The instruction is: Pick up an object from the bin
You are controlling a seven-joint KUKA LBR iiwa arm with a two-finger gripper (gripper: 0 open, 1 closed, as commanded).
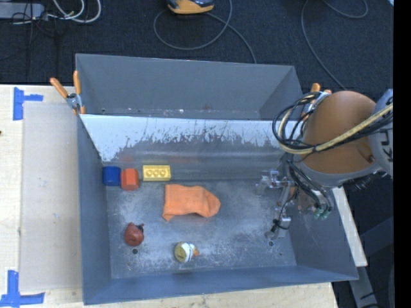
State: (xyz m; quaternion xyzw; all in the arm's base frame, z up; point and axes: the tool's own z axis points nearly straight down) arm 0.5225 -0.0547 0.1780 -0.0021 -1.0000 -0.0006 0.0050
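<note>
I see an orange cloth point(190, 202) crumpled in the middle; behind it, leftward, a yellow brick point(156, 172), orange block point(130, 179) and blue block point(111, 176) in a row; in front, a red lump point(133, 235) and a yellowish ball point(184, 252).

Bare floor in the bin point(241, 226) lies open on the right beside the gripper point(276, 228), while an orange cloth point(191, 201) blocks the middle and a row of blocks point(130, 178) crowds the back left.

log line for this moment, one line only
gripper: right side of bin, over bare floor | held: nothing visible | nearest: orange cloth, mid-bin | pick: not yet done
</note>
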